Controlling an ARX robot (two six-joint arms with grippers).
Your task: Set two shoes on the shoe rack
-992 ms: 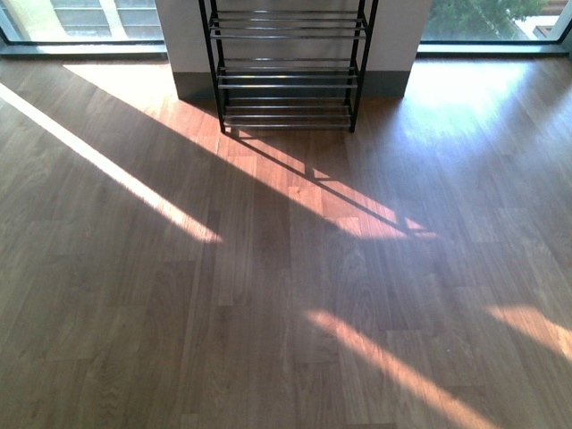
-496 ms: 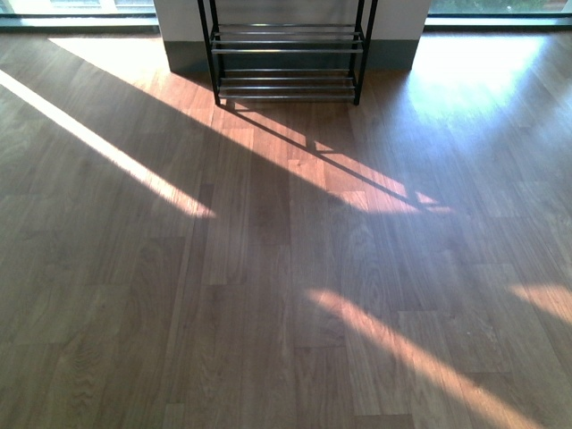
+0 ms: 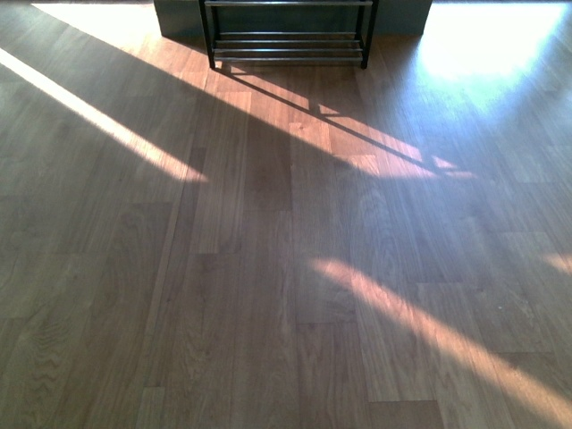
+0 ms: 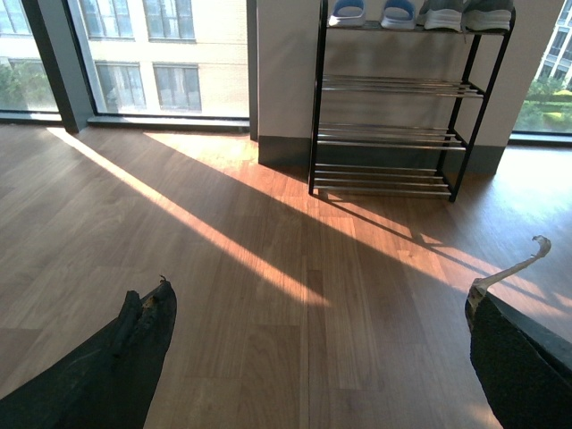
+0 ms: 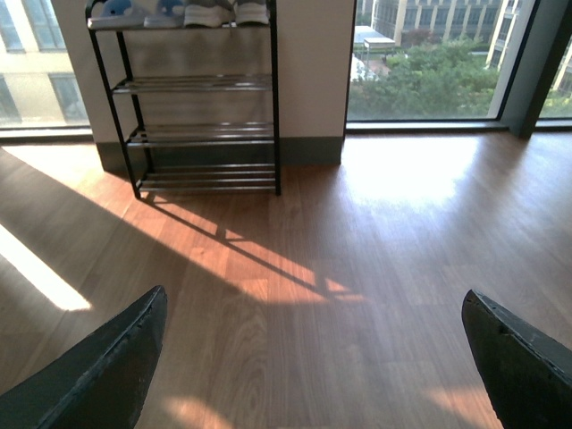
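Wooden flooring striped with slanting sunlight fills your front view, with only the lowest bars of the shoe rack showing at the far edge, against a pale wall between tall windows. Going left to right along the rack's top tier in your left wrist view, you find two pale blue slides and then two grey sneakers, side by side; all four shoes are already up there, and the three tiers beneath hold nothing. Your left gripper is spread wide, its two dark fingers at opposite sides of the wrist view with bare floor between them, carrying nothing. Your right gripper is likewise splayed apart and empty, with the rack standing well away from it. No shoe lies on the floor in any view, so the placing looks finished. For this closing step, judge the job by the top tier: check that each shoe sits flat across the bars and not hanging over an edge, and keep both arms well clear of the frame.
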